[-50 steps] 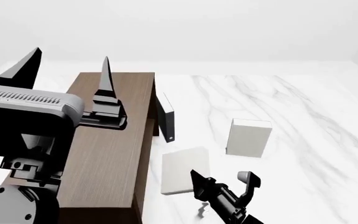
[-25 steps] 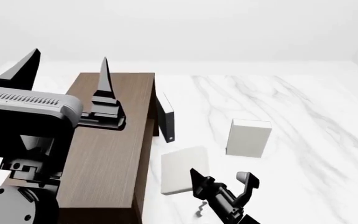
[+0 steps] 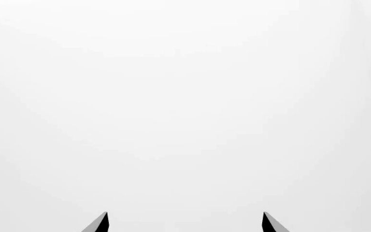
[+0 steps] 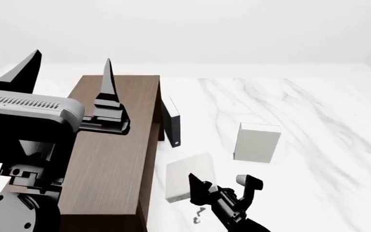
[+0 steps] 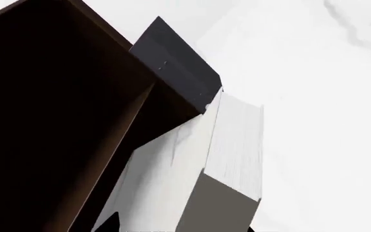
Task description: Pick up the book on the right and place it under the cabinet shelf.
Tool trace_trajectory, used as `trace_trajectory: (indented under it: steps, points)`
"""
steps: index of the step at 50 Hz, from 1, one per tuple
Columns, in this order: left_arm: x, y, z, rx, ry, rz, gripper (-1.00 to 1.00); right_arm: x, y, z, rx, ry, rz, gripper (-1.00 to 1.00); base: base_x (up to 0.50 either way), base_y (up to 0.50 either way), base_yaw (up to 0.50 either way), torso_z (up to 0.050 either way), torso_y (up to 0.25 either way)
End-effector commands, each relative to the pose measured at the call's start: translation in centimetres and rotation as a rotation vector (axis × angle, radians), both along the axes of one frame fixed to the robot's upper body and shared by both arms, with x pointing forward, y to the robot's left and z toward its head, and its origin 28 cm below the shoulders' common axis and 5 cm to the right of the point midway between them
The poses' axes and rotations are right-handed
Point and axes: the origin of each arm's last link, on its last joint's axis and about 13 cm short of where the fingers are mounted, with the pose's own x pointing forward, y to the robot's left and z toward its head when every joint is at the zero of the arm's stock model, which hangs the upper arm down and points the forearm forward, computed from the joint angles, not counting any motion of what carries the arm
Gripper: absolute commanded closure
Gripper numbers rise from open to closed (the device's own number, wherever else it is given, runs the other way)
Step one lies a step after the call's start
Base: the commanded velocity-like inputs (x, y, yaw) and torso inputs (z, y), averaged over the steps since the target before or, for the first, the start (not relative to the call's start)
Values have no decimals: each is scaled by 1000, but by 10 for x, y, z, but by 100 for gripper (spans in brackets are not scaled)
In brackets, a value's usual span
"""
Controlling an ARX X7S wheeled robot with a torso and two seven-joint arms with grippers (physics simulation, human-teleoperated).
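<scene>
Book: the book (image 4: 191, 176) is held tilted in the right gripper, just beside the cabinet shelf (image 4: 111, 154), near its open side.
Book up close: in the right wrist view the book (image 5: 218, 159) is filling the middle, one end reaching toward the door panel (image 5: 176, 65) and the dark hollow of the cabinet shelf (image 5: 50, 111).
Right gripper: the right gripper (image 4: 225, 184) is holding the book's near end between its jaws.
Left gripper: the left gripper (image 4: 69, 75) is hanging above the cabinet top, fingers spread wide and carrying nothing; its own camera is showing only two fingertips (image 3: 102, 222) against blank white.
Other book: a thicker white block (image 4: 258, 142) is standing upright, well apart from the gripper, and is not the target.
Done: by my judgement the book has been grasped and brought to the cabinet's open side.
Left: sliding the book into the space under the cabinet shelf and letting it go are remaining.
</scene>
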Motion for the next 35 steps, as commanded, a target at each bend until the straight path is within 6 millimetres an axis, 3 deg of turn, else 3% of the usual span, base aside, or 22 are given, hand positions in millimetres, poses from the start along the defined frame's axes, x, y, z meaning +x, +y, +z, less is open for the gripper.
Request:
trace_trajectory:
  steps: [1, 19, 35]
  points:
    - [0, 1, -1, -3, 0, -3, -100, -33, -6, -29, -83, 222, -17, -100, 0, 0, 0, 0, 0]
    - [0, 1, -4, -7, 1, -10, -100, -48, -14, -11, -501, 98, 32, -100, 0, 0, 0, -1, 0]
    - [2, 0, -6, -11, 2, -13, -100, -46, -22, 27, -614, -7, 48, -100, 0, 0, 0, -1, 0]
